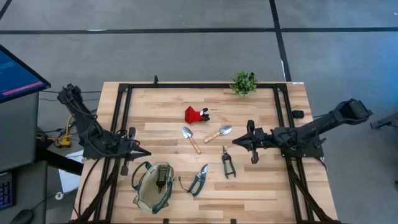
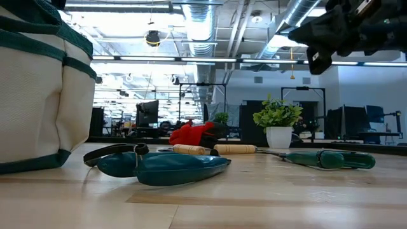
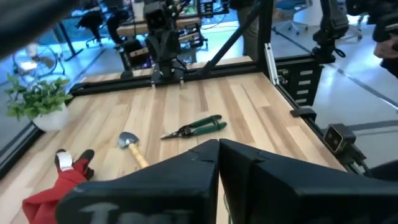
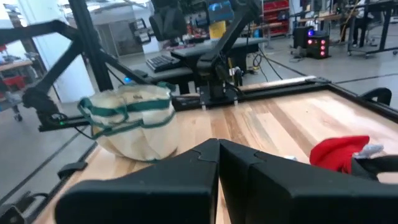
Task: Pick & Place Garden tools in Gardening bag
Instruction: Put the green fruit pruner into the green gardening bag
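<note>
The tan gardening bag (image 1: 154, 185) with green trim stands open near the front edge, left of centre. On the wood lie two wooden-handled trowels (image 1: 190, 139) (image 1: 219, 133), a red-and-black glove (image 1: 196, 115), green-handled shears (image 1: 228, 162) and teal-handled shears (image 1: 199, 180). My left gripper (image 1: 147, 152) is shut, level above the table's left side just beyond the bag. My right gripper (image 1: 235, 142) is shut, level above the table right of the trowels and touching nothing. Its wrist view looks across at the bag (image 4: 134, 118).
A small potted plant (image 1: 244, 83) stands at the far edge. Black frame rails (image 1: 124, 118) run along the table's left, right and far sides. Bare wood lies at the front right and at the far left.
</note>
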